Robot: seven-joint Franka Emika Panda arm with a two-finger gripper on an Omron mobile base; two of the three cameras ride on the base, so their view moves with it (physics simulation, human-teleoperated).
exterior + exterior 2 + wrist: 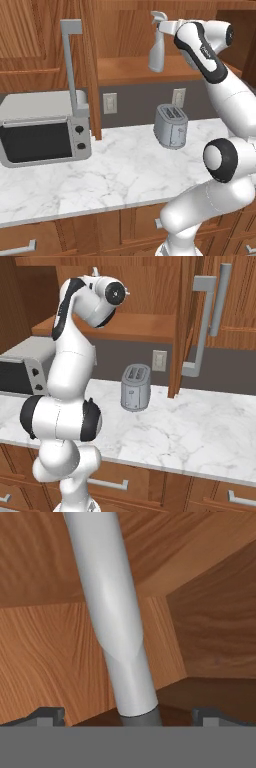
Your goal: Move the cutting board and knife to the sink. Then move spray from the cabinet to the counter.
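The spray (157,50), a slim pale grey-white bottle with a trigger head, stands slightly tilted on the wood shelf of the open cabinet (125,71). In the hand view the spray (112,627) runs up the middle, its narrow neck lowest. My gripper (132,716) is open, with one fingertip on each side of the neck and a clear gap to both. The arm's white wrist reaches up to the bottle's head. The counter (115,175) lies below. The cutting board, knife and sink are out of view.
A grey toaster (170,126) stands on the counter under the shelf, and a microwave (45,132) stands at the left. The cabinet door with its long grey bar handle (72,60) hangs open left of the bottle.
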